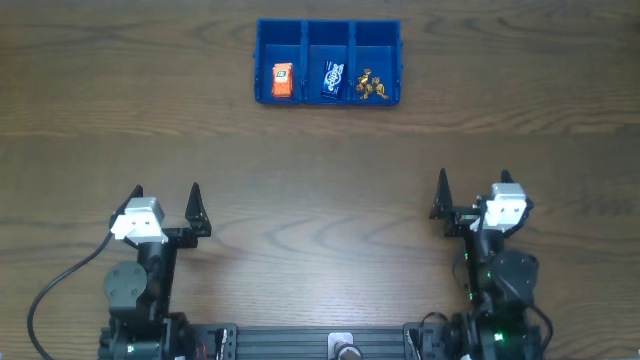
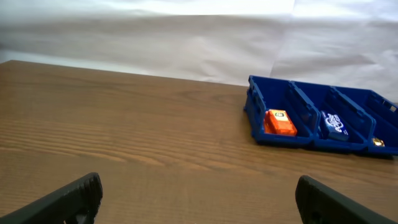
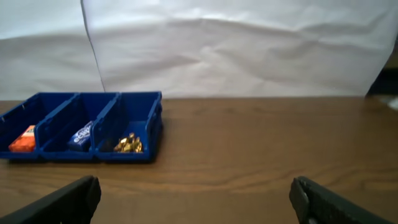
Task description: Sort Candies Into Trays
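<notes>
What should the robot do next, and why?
Probably nothing but rest: the orange candy, blue candy and gold candies lie in separate compartments of the blue tray, and the left end effector and right end effector are open and empty.

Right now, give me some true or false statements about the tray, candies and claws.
1. The orange candy lies in the blue tray's left compartment. True.
2. The gold candies share the middle compartment with the blue candy. False: the gold candies have the right compartment, the blue candy the middle.
3. The left claw and right claw are both open and empty. True.
4. The left claw hangs over the tray. False: it is well short of the tray.
</notes>
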